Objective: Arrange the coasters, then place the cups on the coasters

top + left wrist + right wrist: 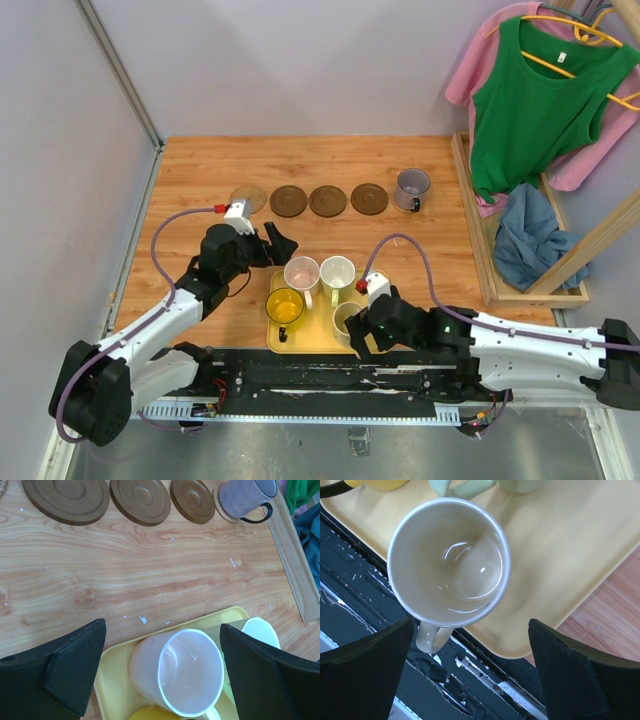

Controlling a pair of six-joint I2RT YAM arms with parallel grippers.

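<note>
The left gripper (165, 667) was held spread wide, the pale pink cup (185, 672) framed between its fingers, but not lined up for a grasp. The brown coasters (141, 500) lay in a row well ahead of it, with the grey-purple cup (242, 497) already seated on a tan coaster (218, 502). The right gripper (470, 675) was likewise spread and empty, poised directly over the cream cup (449, 562) on the yellow tray (560, 540).

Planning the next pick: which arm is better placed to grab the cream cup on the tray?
Right. The right gripper hangs open over the cream cup; the left gripper is open behind and left of the pink cup.
</note>
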